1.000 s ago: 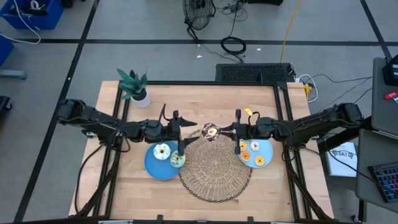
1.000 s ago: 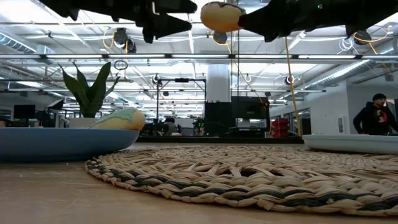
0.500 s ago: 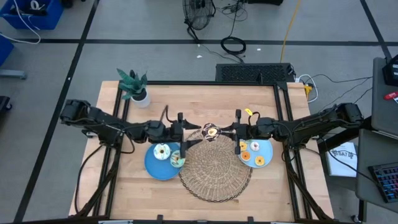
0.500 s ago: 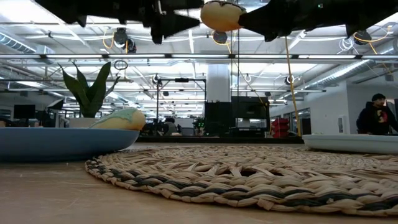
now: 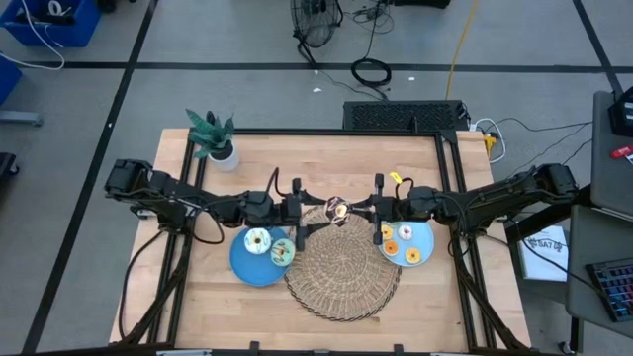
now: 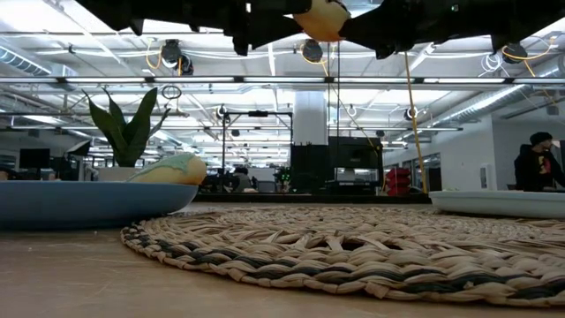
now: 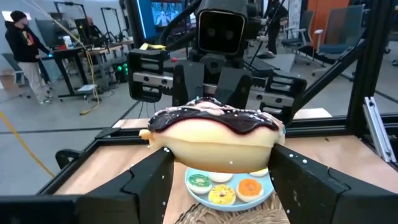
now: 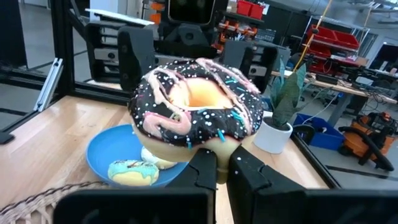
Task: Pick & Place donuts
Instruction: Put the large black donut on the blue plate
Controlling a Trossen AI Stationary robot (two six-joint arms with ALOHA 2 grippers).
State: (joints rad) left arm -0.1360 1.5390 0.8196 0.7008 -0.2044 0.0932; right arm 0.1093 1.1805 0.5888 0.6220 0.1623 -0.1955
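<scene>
- the right gripper [image 5: 348, 209] was held above the far edge of the round woven wicker mat [image 5: 343, 265], with its two fingers pinched shut on the rim of a chocolate-iced donut with pink drizzle and coloured sprinkles [image 8: 198, 107].
- that donut hung in the air between the two grippers, clear of the mat and the light wooden table [image 5: 326, 158].
- the left gripper [image 5: 313, 211] faced the right gripper from the opposite side; its two dark fingers [image 7: 146, 183] stood partly open, one on each side of the donut. whether they touched the donut could not be told.
- in the low view the donut [image 6: 323, 18] appeared near the top, with dark arm parts on both sides.
- a round flat blue plate [image 5: 240, 261] lay on the left of the mat and carried a white-iced donut [image 5: 258, 240] and a green-iced donut [image 5: 282, 253].
- a second round blue plate [image 5: 425, 235] lay on the right of the mat and carried small ring donuts, including an orange one [image 5: 390, 247] and a yellow one [image 5: 412, 257].
- a small green plant in a white pot [image 5: 214, 137] stood near the table's far left corner.
- a person [image 6: 538, 163] stood in the room beyond the table.
</scene>
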